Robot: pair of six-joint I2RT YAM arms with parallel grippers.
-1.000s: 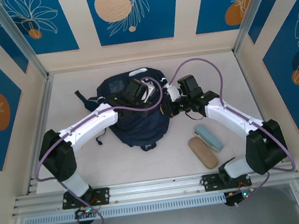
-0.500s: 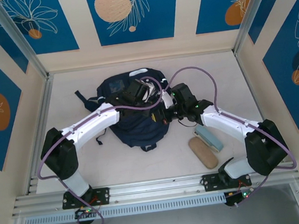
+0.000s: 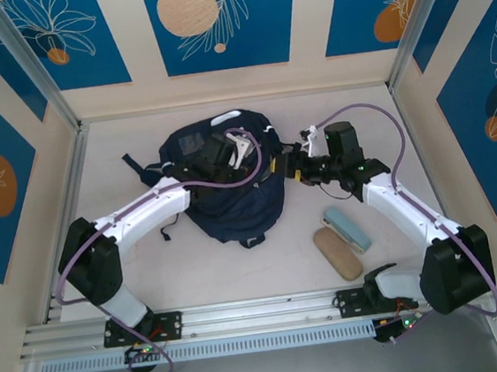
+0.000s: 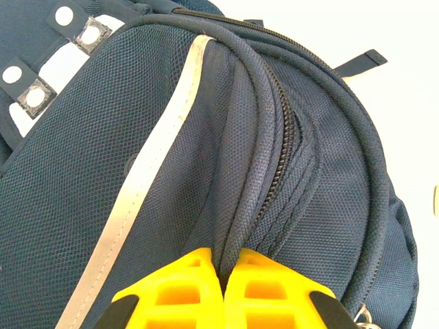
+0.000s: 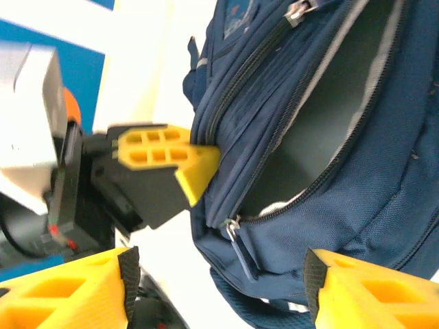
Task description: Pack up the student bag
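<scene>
The navy student bag [image 3: 228,197] lies on the table at the back middle, its white stripe trim [image 4: 147,164] showing in the left wrist view. My left gripper [image 3: 228,157] sits on top of it, its yellow fingers [image 4: 223,274] shut on a navy piped fold beside a closed zipper. My right gripper [image 3: 294,167] hovers just off the bag's right edge, open, with nothing between its fingers [image 5: 68,291]. In the right wrist view the main compartment [image 5: 322,123] gapes open, and a zipper pull [image 5: 240,252] hangs at the end of the opening. The left gripper's yellow finger [image 5: 168,154] shows there pressed against the bag.
A teal pencil case [image 3: 347,228] and a tan oblong case [image 3: 337,253] lie on the table at the front right, below my right arm. A dark strap [image 3: 140,166] trails left of the bag. Enclosure walls stand on three sides.
My right gripper has opened and drawn back to the right, away from the bag's edge. The left gripper still pinches the bag, which shifted slightly.
</scene>
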